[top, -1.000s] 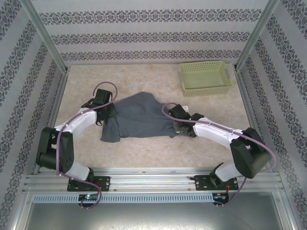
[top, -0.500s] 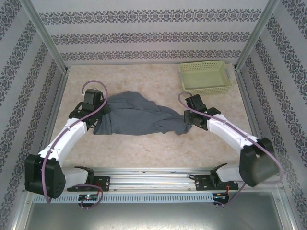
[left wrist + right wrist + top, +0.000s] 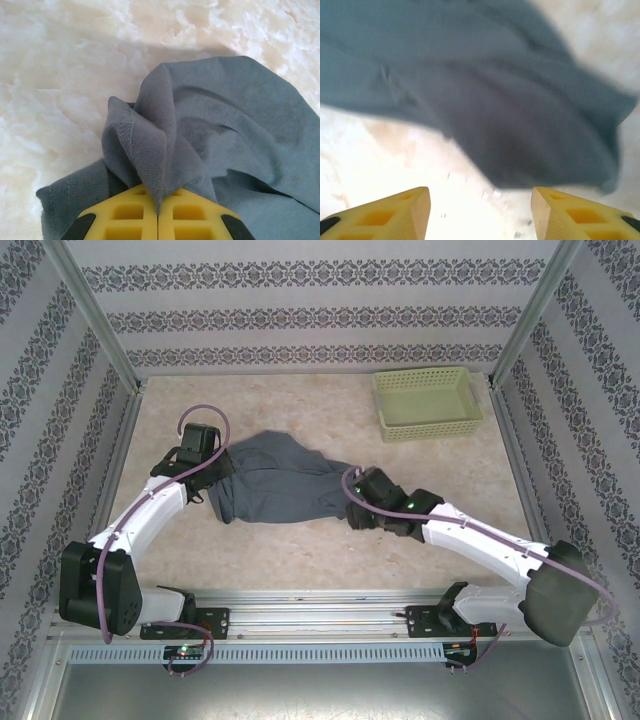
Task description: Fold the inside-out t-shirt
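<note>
The left claw (image 3: 158, 202) is clamped on a bunched fold of the slate blue-grey soft cloth t-shirt (image 3: 235, 125). A stitched hem (image 3: 125, 131) shows in the pinch at the lower centre of the left wrist view. The right claw (image 3: 479, 196) stands wide apart and holds nothing. Its yellow fingers (image 3: 385, 212) sit at the bottom corners of the right wrist view, above the bare pale marbled counter (image 3: 395, 150), and the shirt's edge lies just beyond in the upper half.

From above, the shirt lies crumpled in the middle of the frame between the two claws, well apart from the light green plastic basket (image 3: 430, 425) at upper right.

The cloth looks light and limp, with enough grip not to slip. It should sag and drag rather than keep a shape, so a single pinch only gathers it. The best holds, I judge, are hems or seams at opposite corners, drawn taut to flatten it.
</note>
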